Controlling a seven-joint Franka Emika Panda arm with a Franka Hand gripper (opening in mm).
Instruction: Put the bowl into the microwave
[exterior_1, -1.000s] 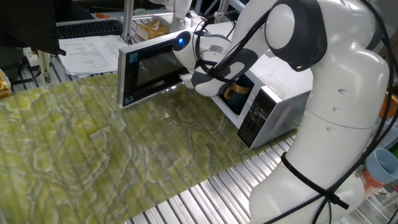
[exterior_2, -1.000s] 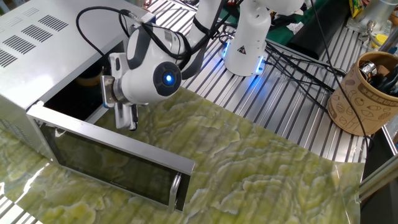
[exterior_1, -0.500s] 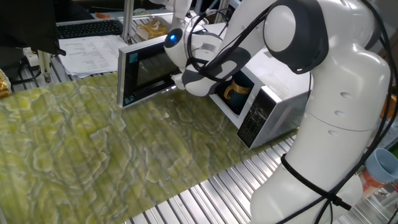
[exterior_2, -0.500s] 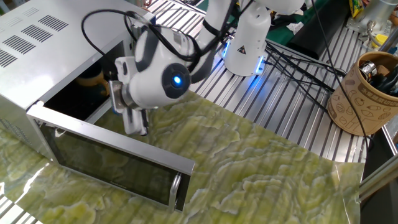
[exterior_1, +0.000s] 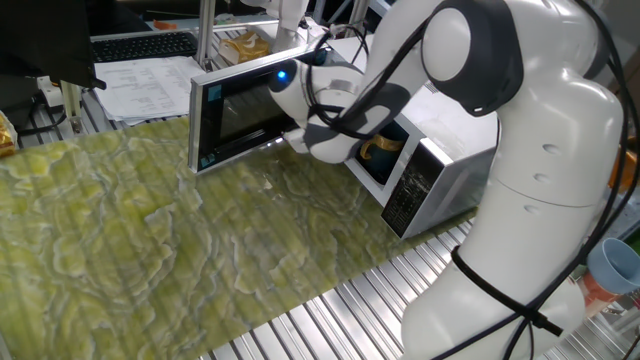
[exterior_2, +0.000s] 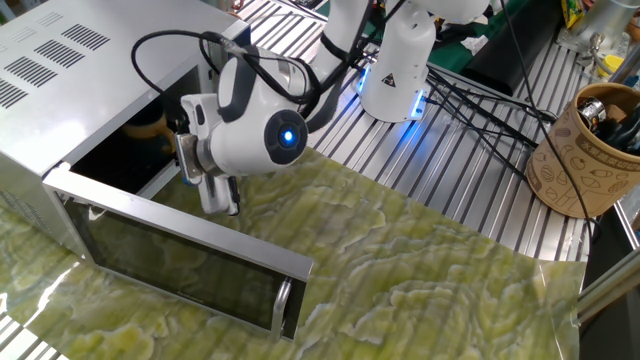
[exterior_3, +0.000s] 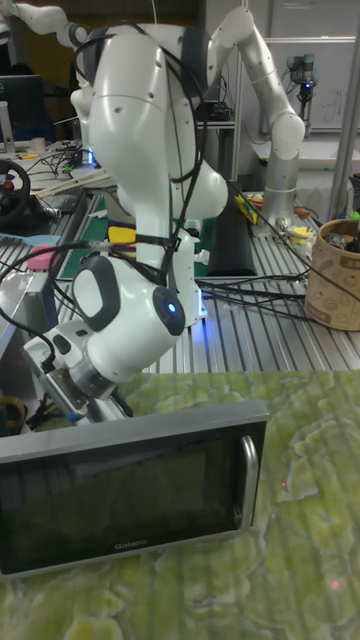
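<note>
The white microwave (exterior_1: 440, 165) stands with its door (exterior_1: 232, 112) swung wide open. Inside the cavity sits the bowl (exterior_1: 383, 146), a dark cup with a yellow-tan handle, upright and alone. From the other side the bowl (exterior_2: 148, 125) shows dimly, deep in the dark opening. My gripper (exterior_2: 221, 194) hangs just outside the cavity, over the inner side of the open door (exterior_2: 180, 262), fingers slanting down toward the cavity. It looks open and holds nothing. In the tall view the bowl's handle (exterior_3: 12, 412) peeks out at the left edge, and the dark fingertips show just above the door's top edge.
A green marbled mat (exterior_1: 150, 240) covers the table in front of the microwave. A tan pen holder (exterior_2: 585, 150) stands at the far right on the slatted metal table. The arm's base (exterior_2: 398, 65) and black cables (exterior_2: 480, 100) lie behind the mat.
The gripper has shifted a little away from the microwave opening, out over the open door, and its wrist has turned slightly. The bowl has stayed put inside.
</note>
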